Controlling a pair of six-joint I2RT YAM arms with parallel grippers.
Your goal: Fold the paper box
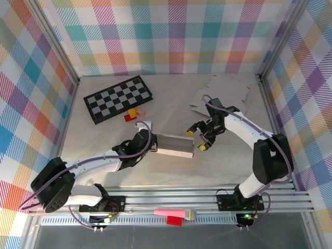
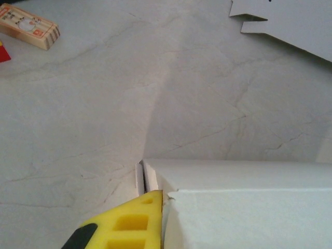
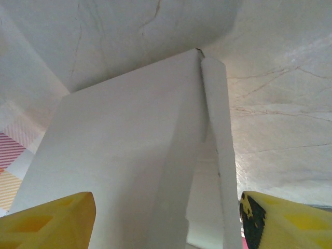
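Observation:
The white paper box (image 1: 175,146) lies on its side mid-table, partly formed. My left gripper (image 1: 151,144) is at its left end. In the left wrist view one yellow finger (image 2: 127,223) presses flat against the box's (image 2: 244,207) end wall, with the other finger hidden behind the cardboard, so it is shut on that wall. My right gripper (image 1: 197,140) is at the box's right end. In the right wrist view its yellow fingertips (image 3: 49,223) stand wide apart on either side of the box (image 3: 119,155), whose loose side flap (image 3: 218,114) leans by the right one.
A flat cardboard sheet (image 1: 223,92) lies at the back right, its edge also showing in the left wrist view (image 2: 290,21). A checkerboard (image 1: 118,98) lies at the back left, with small red and yellow blocks (image 1: 132,115) and a wooden block (image 2: 27,26) near it.

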